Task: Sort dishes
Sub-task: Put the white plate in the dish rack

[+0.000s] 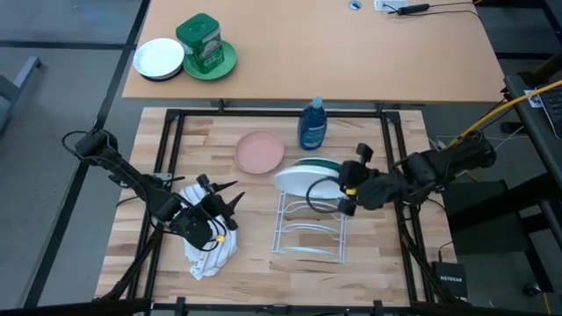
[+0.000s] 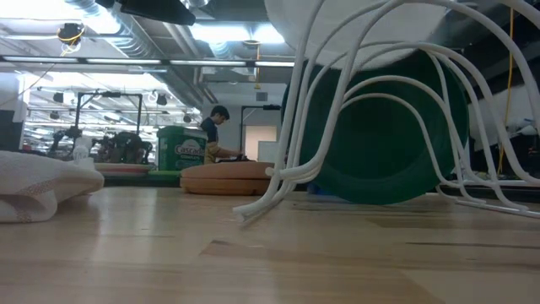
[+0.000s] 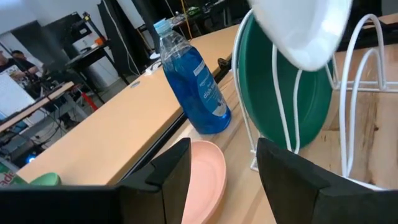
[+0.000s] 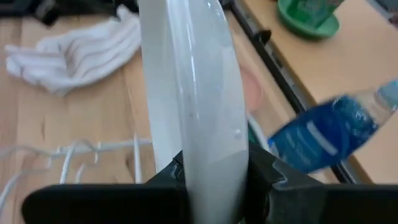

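Green tin [image 2: 180, 148] reads "Cascade", seemingly; bottle label [image 3: 207, 93] illegible.

Clamped between the fingers of the right gripper [image 4: 214, 171], the white plate [image 4: 193, 93] looks like smooth glazed ceramic with a soft sheen along its rim. Just below it, the rack [image 1: 309, 230] is thin wire with a glossy white coating, and the green plate [image 3: 283, 93] standing in it has a smooth, slightly shiny face. Beyond the open left gripper [image 3: 222, 168], the pink plate [image 3: 205, 177] looks matt and even, and the bottle [image 3: 193, 81] is clear glossy plastic holding blue liquid. Under that gripper lies a soft, ribbed white cloth [image 1: 211, 254]. The table [image 1: 255, 202] is pale wood with visible grain and a satin finish.
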Controlling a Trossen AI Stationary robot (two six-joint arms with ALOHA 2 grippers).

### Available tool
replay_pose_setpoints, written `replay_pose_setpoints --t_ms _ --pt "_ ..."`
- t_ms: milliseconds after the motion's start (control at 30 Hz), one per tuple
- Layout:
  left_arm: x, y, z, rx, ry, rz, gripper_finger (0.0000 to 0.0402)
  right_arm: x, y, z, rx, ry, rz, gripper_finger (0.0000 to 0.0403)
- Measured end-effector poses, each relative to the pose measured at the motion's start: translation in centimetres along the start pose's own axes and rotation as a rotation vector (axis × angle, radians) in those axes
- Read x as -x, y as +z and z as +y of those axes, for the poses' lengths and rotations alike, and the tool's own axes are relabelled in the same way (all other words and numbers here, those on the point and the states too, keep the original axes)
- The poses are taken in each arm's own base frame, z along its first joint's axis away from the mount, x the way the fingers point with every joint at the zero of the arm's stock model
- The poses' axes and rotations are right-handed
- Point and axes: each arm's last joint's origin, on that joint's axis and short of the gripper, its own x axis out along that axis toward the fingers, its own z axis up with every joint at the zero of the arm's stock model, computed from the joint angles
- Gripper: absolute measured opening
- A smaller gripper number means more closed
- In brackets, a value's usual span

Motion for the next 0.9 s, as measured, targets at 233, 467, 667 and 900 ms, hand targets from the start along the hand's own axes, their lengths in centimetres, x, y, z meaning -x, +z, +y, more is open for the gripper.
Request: replay_pose_setpoints --t_ms 233,467,667,900 --pt "-0.2 0.0 0.1 -0.001 0.007 0.003 0.0173 -1.8 -2.9 0.8 0.003 -0.052 0.100 0.0066" --pt "-0.5 0.0 0.2 0.001 0.019 0.009 0.0173 -4.5 -6.7 1.5 -0.030 -0.085 0.208 0.0070" --pt "-0.5 0.0 0.2 -0.001 0.020 0.010 0.0172 -6.6 -9.3 2.3 -0.075 -0.062 0.238 0.0066" --pt "-1.1 -0.1 0.5 -0.014 0.041 0.023 0.0172 -8.1 -11.0 2.8 -0.098 -0.042 0.225 0.0070"
